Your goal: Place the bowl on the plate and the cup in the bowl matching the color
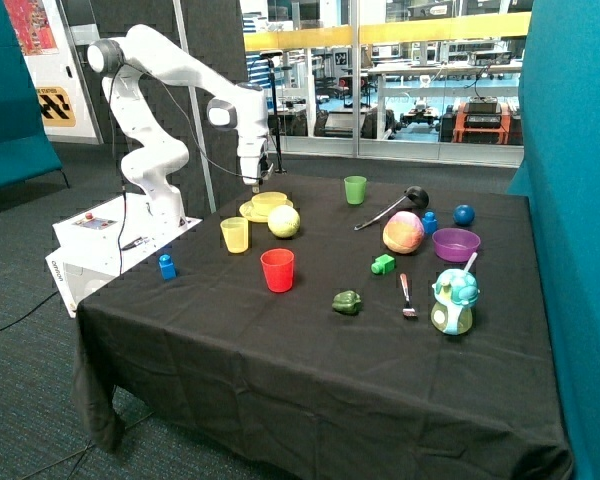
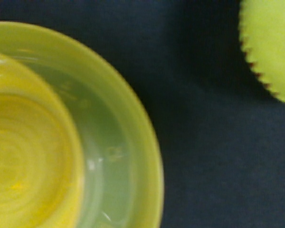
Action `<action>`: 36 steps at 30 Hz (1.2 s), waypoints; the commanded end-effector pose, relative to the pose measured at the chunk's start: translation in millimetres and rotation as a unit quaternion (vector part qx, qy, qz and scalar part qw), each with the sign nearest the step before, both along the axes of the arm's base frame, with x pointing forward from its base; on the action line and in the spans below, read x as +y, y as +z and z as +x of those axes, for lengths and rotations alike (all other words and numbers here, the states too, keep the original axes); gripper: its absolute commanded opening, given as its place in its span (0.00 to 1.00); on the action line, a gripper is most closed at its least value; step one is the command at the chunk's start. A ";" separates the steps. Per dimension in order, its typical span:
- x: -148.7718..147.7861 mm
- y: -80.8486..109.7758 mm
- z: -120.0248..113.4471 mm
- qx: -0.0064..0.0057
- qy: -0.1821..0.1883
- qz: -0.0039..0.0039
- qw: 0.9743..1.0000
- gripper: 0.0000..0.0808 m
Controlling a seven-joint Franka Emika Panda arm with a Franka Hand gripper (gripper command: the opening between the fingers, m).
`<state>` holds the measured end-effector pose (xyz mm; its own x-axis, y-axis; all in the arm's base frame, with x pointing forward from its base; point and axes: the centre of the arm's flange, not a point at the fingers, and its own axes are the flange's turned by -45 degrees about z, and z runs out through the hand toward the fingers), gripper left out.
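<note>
On the far left part of the black-clothed table [image 1: 280, 350], the white arm's gripper [image 1: 257, 183] hangs just above the shallow round yellow plastic bowl [image 1: 269, 202], which sits on the flat pale yellow plastic plate [image 1: 248, 212].
Whether the pincer is apart or together cannot be told. The translucent yellow plastic cup [image 1: 235, 235] stands on the cloth just nearer than the plate, outside the bowl. A round yellow-green softball, stitched along its edge [image 1: 284, 221], lies right of the plate; a red plastic cup [image 1: 277, 270] stands nearer.
</note>
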<state>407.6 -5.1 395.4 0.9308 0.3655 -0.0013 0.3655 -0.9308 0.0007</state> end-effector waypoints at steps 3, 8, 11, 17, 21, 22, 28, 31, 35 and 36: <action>-38.3 -6.5 11.2 0.000 -0.012 0.001 1.000 0.55; -51.4 -6.0 12.6 0.000 -0.016 0.001 1.000 0.54; -60.5 -3.9 12.7 0.000 -0.022 0.001 1.000 0.54; -75.8 2.8 10.4 0.000 -0.035 0.001 0.999 0.52; -83.6 8.0 7.6 0.000 -0.042 0.001 0.999 0.52; -85.4 8.8 6.6 0.000 -0.045 0.001 0.999 0.52; -95.8 7.6 -2.1 -0.001 -0.062 0.001 0.998 0.53; -100.4 5.4 -7.3 -0.001 -0.068 0.001 0.998 0.52; -107.0 2.4 -12.8 -0.001 -0.077 0.001 0.997 0.52; -108.6 1.4 -14.1 -0.001 -0.081 0.001 0.997 0.52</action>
<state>407.7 -97.7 400.0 0.9667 0.2558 -0.0051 0.2558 -0.9667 -0.0053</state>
